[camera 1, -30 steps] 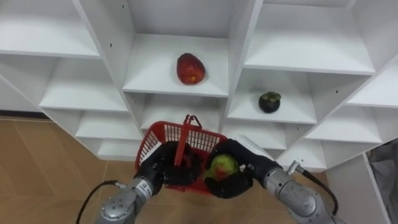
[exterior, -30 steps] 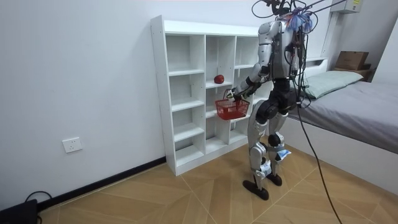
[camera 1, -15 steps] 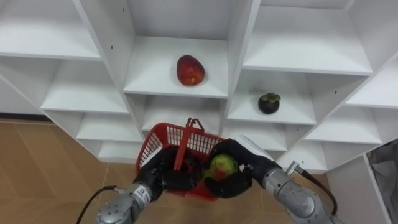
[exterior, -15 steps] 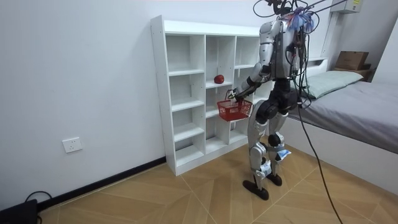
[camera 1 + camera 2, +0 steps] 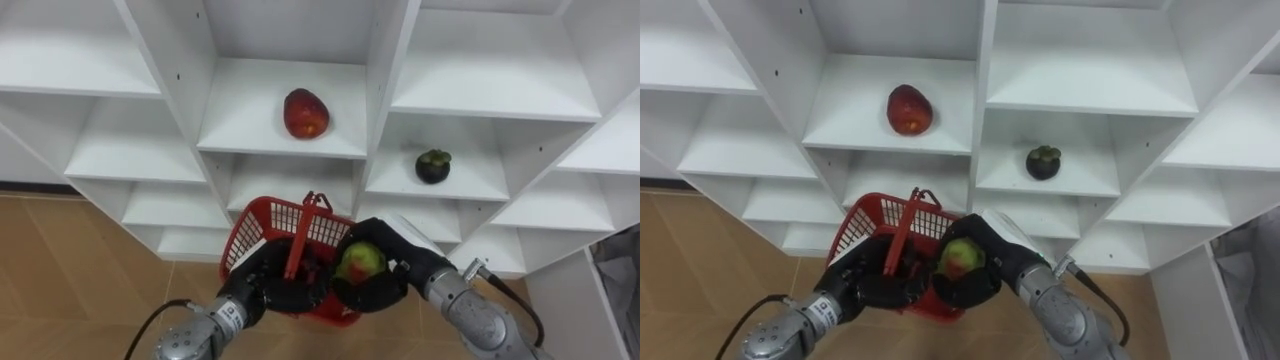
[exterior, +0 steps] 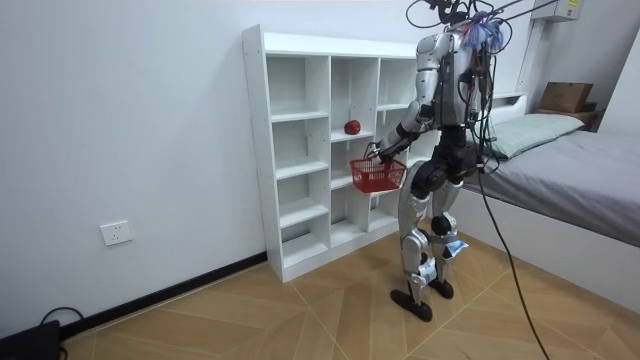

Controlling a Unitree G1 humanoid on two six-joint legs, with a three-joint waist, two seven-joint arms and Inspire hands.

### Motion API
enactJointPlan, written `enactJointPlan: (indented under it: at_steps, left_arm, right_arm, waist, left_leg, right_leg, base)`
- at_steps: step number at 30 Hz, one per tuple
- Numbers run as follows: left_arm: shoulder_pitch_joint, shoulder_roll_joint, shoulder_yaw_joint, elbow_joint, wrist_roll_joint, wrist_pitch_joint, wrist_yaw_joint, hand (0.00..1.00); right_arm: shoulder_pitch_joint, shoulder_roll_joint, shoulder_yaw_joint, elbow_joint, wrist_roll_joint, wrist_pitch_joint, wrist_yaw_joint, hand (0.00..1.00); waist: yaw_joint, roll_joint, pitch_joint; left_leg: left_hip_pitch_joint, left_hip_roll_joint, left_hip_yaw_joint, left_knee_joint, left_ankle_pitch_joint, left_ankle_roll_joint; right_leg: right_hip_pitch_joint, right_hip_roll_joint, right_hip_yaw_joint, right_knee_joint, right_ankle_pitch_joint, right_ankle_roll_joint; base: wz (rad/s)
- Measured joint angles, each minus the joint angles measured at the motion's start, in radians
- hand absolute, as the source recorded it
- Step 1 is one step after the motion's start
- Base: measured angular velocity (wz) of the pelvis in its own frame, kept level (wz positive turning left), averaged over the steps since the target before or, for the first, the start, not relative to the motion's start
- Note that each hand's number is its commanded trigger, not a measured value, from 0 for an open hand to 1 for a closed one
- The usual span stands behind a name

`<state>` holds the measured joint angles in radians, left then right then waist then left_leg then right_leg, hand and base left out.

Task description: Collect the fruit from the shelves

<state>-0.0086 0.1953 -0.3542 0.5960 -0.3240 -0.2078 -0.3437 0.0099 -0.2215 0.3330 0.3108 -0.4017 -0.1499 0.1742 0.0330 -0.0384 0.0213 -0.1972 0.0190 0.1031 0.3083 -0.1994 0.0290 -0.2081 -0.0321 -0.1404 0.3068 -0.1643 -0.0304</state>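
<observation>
I stand in front of a white shelf unit (image 6: 300, 150). My left hand (image 5: 268, 287) is shut on the handle of a red basket (image 5: 268, 224), which it holds up before the lower shelves. At the basket's right rim, my right hand (image 5: 383, 285) is curled round a green-and-red fruit (image 5: 361, 262). A red fruit (image 5: 306, 112) lies on the middle shelf above the basket. In the compartment to its right, one level lower, sits a dark mangosteen (image 5: 432, 165). What lies inside the basket is hidden behind my hands.
Upright shelf dividers (image 5: 385, 90) separate the compartments. Wooden floor (image 5: 80, 270) lies below on the left. In the room view a bed (image 6: 590, 170) stands behind me on the right, and the basket (image 6: 376, 176) hangs close to the shelf front.
The basket and both hands have shifted only slightly. The right hand with its fruit has shifted a little at the basket's right rim. The shelf fruits have not moved.
</observation>
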Motion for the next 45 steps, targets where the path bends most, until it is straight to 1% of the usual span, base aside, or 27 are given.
enactJointPlan:
  at_steps: [8,9,10,11,16,21,25,31,45]
  left_arm:
    - [0.0,0.003,-0.004,0.0,-0.001,0.001,-0.012,1.0]
    - [0.0,0.001,-0.005,0.0,-0.001,0.002,-0.015,1.0]
    - [0.0,0.001,-0.005,0.0,-0.001,0.005,-0.017,1.0]
    - [0.0,0.001,-0.005,0.0,-0.001,0.006,-0.018,1.0]
    - [0.001,0.0,-0.004,-0.008,-0.001,0.011,-0.02,1.0]
    - [0.003,-0.006,-0.003,-0.055,-0.001,0.011,-0.024,1.0]
    - [0.003,-0.011,-0.004,-0.068,-0.029,0.011,-0.034,1.0]
    - [0.003,-0.019,-0.005,-0.068,-0.037,0.011,-0.041,1.0]
    - [0.006,-0.019,-0.006,-0.087,-0.038,0.015,-0.041,1.0]
  right_arm:
    - [0.0,-0.006,0.009,0.003,0.001,0.0,-0.001,1.0]
    - [0.0,-0.008,0.014,0.003,0.002,0.0,-0.002,0.61]
    - [0.0,-0.01,0.018,0.003,0.002,0.0,-0.003,0.06]
    - [0.0,-0.01,0.018,0.003,0.002,0.0,-0.003,0.0]
    - [0.0,-0.01,0.017,0.003,0.001,0.0,-0.008,0.0]
    - [0.0,-0.009,0.018,0.006,0.001,0.0,-0.01,0.0]
    - [0.0,-0.008,0.019,0.006,0.001,0.0,-0.01,0.0]
    - [0.0,-0.009,0.019,0.006,0.001,0.0,-0.01,0.0]
    - [0.0,-0.01,0.039,0.007,0.001,-0.001,-0.022,0.0]
  waist:
    - [0.0,0.0,-0.0001]
    - [0.0,0.0,-0.0001]
    - [0.0,0.0,-0.0002]
    - [0.001,0.0,-0.0002]
    - [0.001,0.002,-0.0012]
    - [0.001,0.004,-0.002]
    - [0.0,0.01,-0.0049]
    - [0.0,0.011,-0.0051]
    - [0.001,0.01,-0.0047]
  left_leg:
    - [0.0,0.0,0.0,0.001,0.0,0.0]
    - [0.0,0.0,0.0,0.001,0.0,0.0]
    - [0.0,0.0,0.0,0.001,0.0,0.0]
    - [0.0,0.0,0.0,0.001,0.0,0.0]
    - [-0.001,0.0,0.0,0.0,0.0,0.0]
    - [0.0,0.0,0.0,0.0,0.0,0.0]
    - [0.001,0.0,0.0,0.0,0.0,0.0]
    - [0.001,0.0,0.001,0.0,0.0,0.0]
    - [0.001,0.0,0.002,-0.002,0.0,0.0]
  right_leg:
    - [0.0,0.0,0.0,0.0,0.0,0.0]
    - [0.0,0.0,0.0,0.0,0.0,0.0]
    - [0.0,0.0,0.0,0.0,0.0,0.0]
    - [0.0,0.0,0.0,0.0,0.0,0.0]
    - [0.0,0.0,0.0,0.0,0.0,0.0]
    - [0.0,0.0,0.0,0.0,0.0,0.0]
    - [0.0,0.0,0.0,0.0,0.0,0.0]
    - [0.0,0.0,0.0,0.0,0.0,0.0]
    - [0.0,0.0,0.0,0.0,-0.001,0.0]
  base:
    - [0.0]
    - [0.0]
    - [0.0]
    - [0.0]
    - [0.0]
    - [0.0]
    - [0.0]
    - [0.0]
    - [0.0]
